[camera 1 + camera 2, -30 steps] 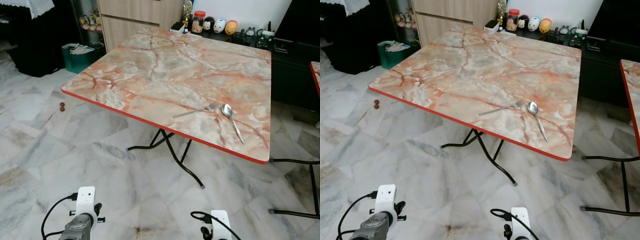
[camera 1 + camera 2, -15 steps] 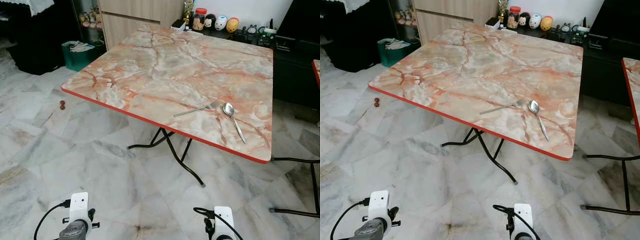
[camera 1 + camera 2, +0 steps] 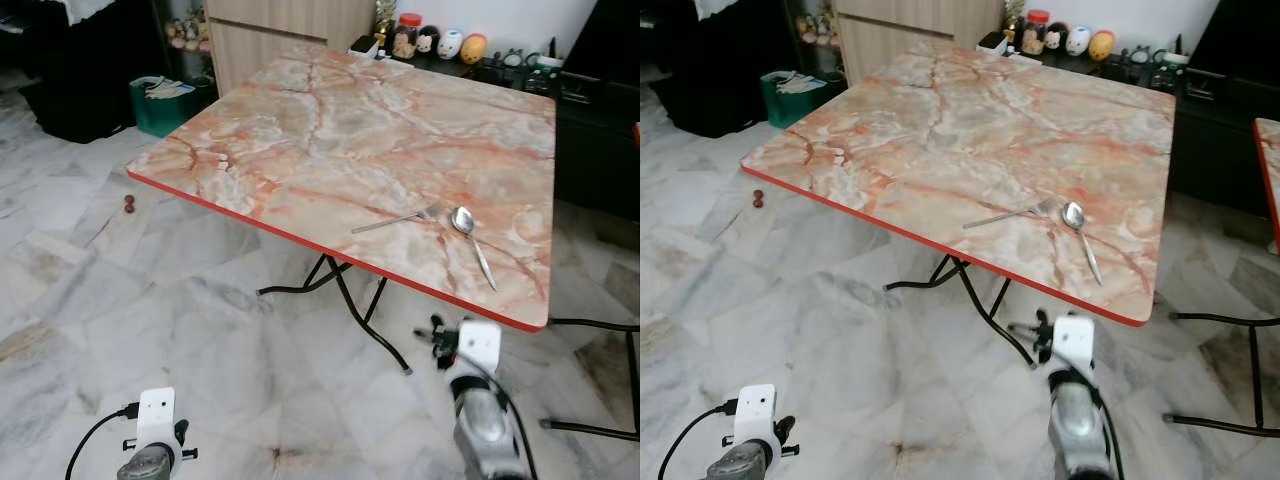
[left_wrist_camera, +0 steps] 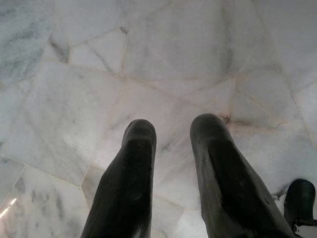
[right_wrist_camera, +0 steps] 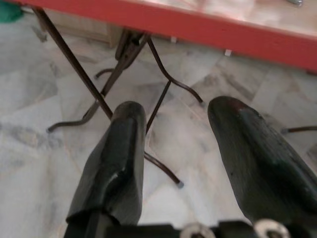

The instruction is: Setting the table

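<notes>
A fork [image 3: 395,219] and a spoon [image 3: 471,243] lie on the counter [image 3: 330,130] near its front right corner. The tines of the fork point toward the spoon's bowl, close beside it; whether they touch cannot be told. The spoon's handle runs toward the red front edge.

The counter top is peach and orange marble-patterned with a red rim, standing on thin black folding legs [image 3: 345,300] over a floor [image 3: 150,310] of pale grey-veined marble tiles. Part of a second red-edged top [image 3: 1268,165] shows at the right, with its own black legs below.

The right end effector [image 5: 181,148] is raised in front of the counter's near edge, lower than the top; its two black fingers stand moderately apart and hold nothing. In the right wrist view the red rim and the folding legs lie beyond them. The left end effector [image 4: 173,163] hangs low over the floor tiles, fingers a narrow gap apart and empty.

Behind the counter stand a wooden cabinet [image 3: 285,30], a dark low unit [image 3: 590,110] carrying small round figurines [image 3: 450,43] and a jar, and a green bin [image 3: 165,100] to the left. A small dark red object [image 3: 128,204] sits on the floor by the counter's left corner.
</notes>
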Controlling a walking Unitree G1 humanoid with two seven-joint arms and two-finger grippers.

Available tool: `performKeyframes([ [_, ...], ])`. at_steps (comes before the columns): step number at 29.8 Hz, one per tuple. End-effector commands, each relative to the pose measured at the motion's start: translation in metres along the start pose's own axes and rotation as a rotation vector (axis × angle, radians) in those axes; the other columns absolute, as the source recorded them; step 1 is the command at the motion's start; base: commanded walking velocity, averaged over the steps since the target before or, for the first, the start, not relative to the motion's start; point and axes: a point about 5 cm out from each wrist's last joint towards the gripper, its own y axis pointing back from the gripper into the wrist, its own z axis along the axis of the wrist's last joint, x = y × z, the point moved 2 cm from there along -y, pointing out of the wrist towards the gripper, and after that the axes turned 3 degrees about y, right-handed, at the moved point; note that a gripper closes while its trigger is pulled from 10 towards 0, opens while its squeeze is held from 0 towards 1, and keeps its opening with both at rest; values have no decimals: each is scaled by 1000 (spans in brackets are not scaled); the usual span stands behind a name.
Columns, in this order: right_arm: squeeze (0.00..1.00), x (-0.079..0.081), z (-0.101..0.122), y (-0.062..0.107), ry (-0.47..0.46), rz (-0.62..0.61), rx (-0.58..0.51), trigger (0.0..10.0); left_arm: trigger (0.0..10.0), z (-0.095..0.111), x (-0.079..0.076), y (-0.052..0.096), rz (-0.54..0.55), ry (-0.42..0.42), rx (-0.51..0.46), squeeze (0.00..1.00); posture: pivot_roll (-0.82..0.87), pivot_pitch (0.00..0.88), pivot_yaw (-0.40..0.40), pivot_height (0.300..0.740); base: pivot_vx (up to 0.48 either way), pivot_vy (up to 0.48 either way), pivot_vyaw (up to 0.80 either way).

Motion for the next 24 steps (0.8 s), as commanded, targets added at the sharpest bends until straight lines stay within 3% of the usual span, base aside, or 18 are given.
performKeyframes([
  [1,0,-2,18,-1,-4,-8,-96,10000,10000,-6,-1,1,4,-7,12,0,-14,0,-29,740,0,0,0],
  [12,0,-6,63,5,-35,-39,-260,10000,10000,-3,-3,1,-21,10,-16,0,-6,0,-36,740,0,0,0],
  [24,0,-4,94,-8,-102,-59,-289,10000,10000,-11,-6,3,-44,-9,9,0,-8,0,-33,740,0,0,0],
])
